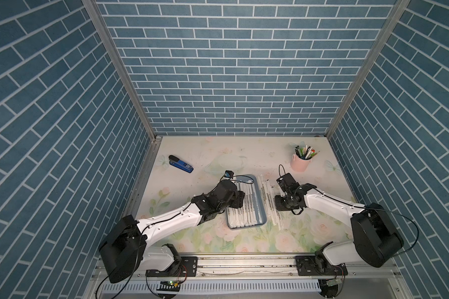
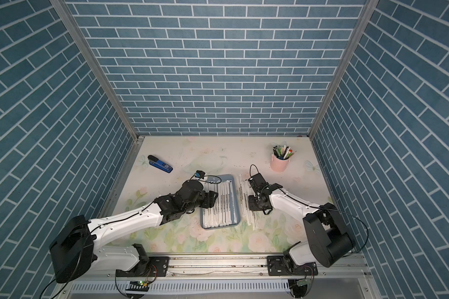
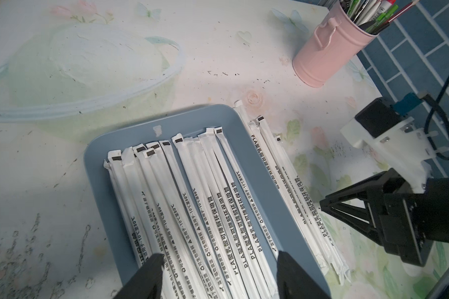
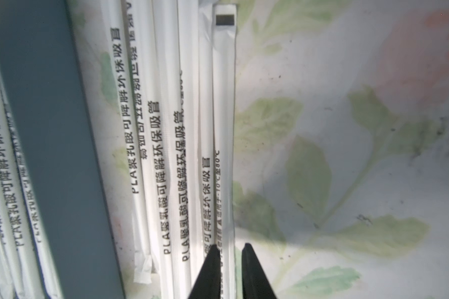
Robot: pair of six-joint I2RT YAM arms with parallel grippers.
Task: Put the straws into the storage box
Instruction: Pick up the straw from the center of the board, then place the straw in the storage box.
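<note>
The left gripper (image 3: 219, 255) hangs spread wide over the box (image 3: 94, 160), empty and touching nothing. The right gripper (image 4: 230, 245) is down at the table (image 4: 347, 77), jaws narrowly apart astride the outermost straw (image 4: 223, 103); I cannot tell whether they pinch it. Many straws (image 3: 192, 194) lie lengthwise in the box. A loose row (image 4: 166, 129) lies on the table just beside its rim. The cup (image 3: 322, 57) holds pens (image 3: 360, 13).
</note>
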